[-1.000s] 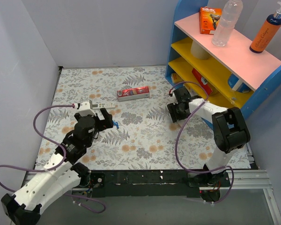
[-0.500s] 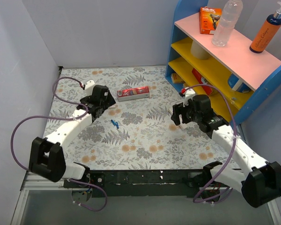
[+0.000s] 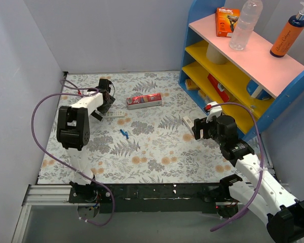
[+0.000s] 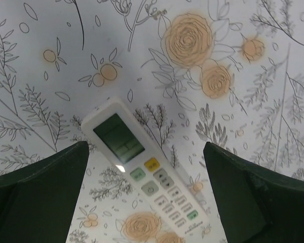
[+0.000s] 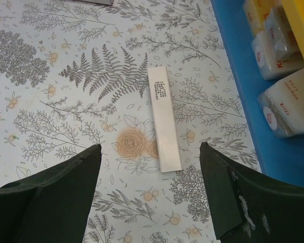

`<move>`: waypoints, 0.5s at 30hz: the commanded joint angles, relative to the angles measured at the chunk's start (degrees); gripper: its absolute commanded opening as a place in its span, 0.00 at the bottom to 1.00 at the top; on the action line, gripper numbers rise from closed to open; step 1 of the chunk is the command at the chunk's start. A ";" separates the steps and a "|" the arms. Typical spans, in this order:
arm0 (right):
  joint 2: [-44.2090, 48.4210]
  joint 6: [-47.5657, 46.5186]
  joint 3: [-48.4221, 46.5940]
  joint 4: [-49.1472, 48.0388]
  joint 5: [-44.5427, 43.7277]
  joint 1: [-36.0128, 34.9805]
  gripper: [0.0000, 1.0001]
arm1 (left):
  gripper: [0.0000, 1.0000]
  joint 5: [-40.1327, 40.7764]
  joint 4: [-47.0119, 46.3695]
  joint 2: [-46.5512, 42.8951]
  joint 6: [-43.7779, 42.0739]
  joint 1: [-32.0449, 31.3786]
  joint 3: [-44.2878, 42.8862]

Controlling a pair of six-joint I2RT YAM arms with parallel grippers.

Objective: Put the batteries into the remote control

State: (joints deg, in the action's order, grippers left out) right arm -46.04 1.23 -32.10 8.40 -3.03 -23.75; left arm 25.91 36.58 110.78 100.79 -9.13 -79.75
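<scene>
The white remote control (image 4: pixel 143 174) lies buttons up on the floral mat, below and between my left gripper's (image 4: pixel 147 202) open, empty fingers; in the top view the remote (image 3: pixel 115 115) sits just right of that gripper (image 3: pixel 103 104). Small blue batteries (image 3: pixel 124 133) lie on the mat nearer the middle, apart from both grippers. My right gripper (image 5: pixel 149 197) is open and empty, hovering over a slim white flat strip (image 5: pixel 164 120). In the top view that strip (image 3: pixel 187 122) lies just left of the right gripper (image 3: pixel 200 127).
A red carton (image 3: pixel 144 100) lies to the right of the remote. A blue shelf unit (image 3: pixel 233 76) stands at the right, its base edge (image 5: pixel 243 101) close to the white strip, with wrapped packs (image 5: pixel 289 101) inside. Purple cables loop beside both arms.
The left gripper has moved from near the batteries toward the back left and now hovers over the remote. The right arm has changed posture while its gripper stays near the white strip.
</scene>
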 commanded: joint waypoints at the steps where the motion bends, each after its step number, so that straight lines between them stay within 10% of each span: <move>1: 1.31 -0.18 0.46 -5.15 -2.34 -0.07 0.85 | 0.98 0.63 6.56 3.64 5.20 0.95 -7.17; 9: 0.87 -0.18 0.72 -5.68 -2.95 -0.07 0.85 | 0.97 -0.16 10.09 6.99 6.43 1.04 -8.68; 15: 0.95 0.00 0.63 -4.72 -3.13 -0.07 0.84 | 0.76 -1.47 9.74 7.34 5.82 1.04 -5.69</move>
State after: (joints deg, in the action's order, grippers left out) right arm -45.47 1.26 -31.97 5.78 -5.13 -23.75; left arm 25.65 44.95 118.56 105.75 -8.05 -87.07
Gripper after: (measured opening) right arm 0.841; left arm 0.810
